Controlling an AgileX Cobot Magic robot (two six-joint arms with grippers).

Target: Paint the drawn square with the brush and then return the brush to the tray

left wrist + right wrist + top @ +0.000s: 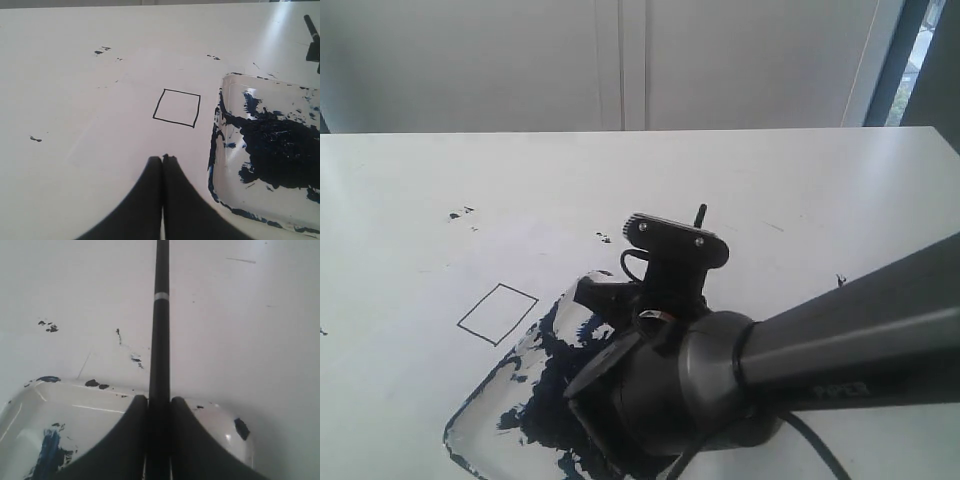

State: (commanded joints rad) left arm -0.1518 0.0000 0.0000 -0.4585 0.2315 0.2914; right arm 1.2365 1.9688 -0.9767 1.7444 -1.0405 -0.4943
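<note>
Showing an early stage of the painting task. The right end effector [159, 401] is closed on the shaft of the brush [161, 340], its jaws pressed against the shaft on both sides, and it hangs above one end of the tray [216, 131]. The floor of the tray carries a large blotch of dark blue-black paint. The bristle end of the brush lies below the jaws and is hidden in all three views, so it cannot be told whether it touches the paint or is loaded.

The drawn square [177, 107] lies on the white tabletop [75, 75] just beside the tray's rim but apart from it. Its outline is complete and its interior is blank, with no stroke inside. The left end effector [162, 159] has its jaws pressed together with nothing between them, and it is held well back from the square and the tray.

Judged from this layout, only the grasp of the brush is done. Carrying the brush across to the square, filling the outline, and laying the brush back in the tray and releasing it are all left to do.
</note>
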